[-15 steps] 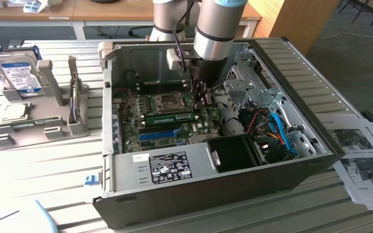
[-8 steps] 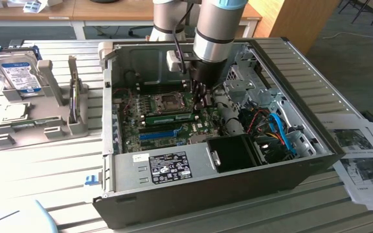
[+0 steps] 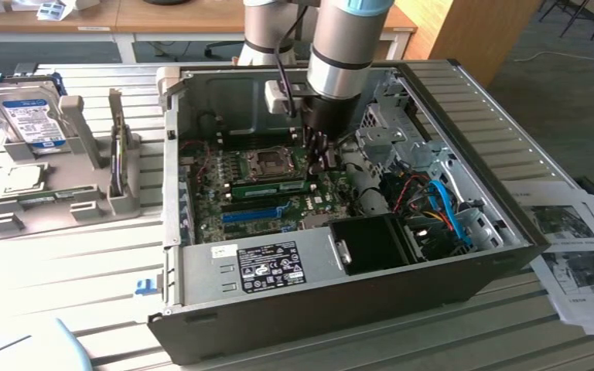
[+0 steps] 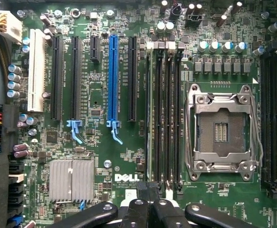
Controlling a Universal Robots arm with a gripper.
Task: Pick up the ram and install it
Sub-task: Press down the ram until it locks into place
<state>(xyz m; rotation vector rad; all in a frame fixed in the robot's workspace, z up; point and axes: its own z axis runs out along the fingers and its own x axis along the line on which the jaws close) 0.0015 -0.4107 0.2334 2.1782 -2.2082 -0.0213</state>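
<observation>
Pressed together with no gap between them, the jaws of the gripper (image 4: pixel 150 202) pinch nothing that can be made out. In the wrist view they hang right over one end of the ram (image 4: pixel 150 114), which shows there edge-on as a thin line in the memory slot furthest from the CPU socket (image 4: pixel 222 130). Whether the fingertips touch the stick's top edge cannot be told.

In the exterior view the gripper (image 3: pixel 323 154) reaches down inside the open computer case (image 3: pixel 328 309), and the ram (image 3: pixel 271 188) stands as a green strip at about six o'clock from the CPU socket (image 3: pixel 273 161). It looks to be in its slot. Whether it is fully seated, with both end latches closed, cannot be judged.

The risks, as a judgement:
- Pressing on one end alone could seat that end and leave the other riding high, tilting the stick in the slot.
- Pushing slightly off the edge could let the closed fingertips slip onto the board or the neighbouring empty slots.
- The bare socket beside the memory slots would suffer from any sideways drift.

Further off, the blue slot strip (image 3: pixel 250 214) lies at about seven o'clock from the ram. The cable bundle (image 3: pixel 436 205) sits at three o'clock, near enough to snag the arm. Well outside the case, at nine o'clock, the hard drive (image 3: pixel 31 116) stands in its holder, clear of trouble.
</observation>
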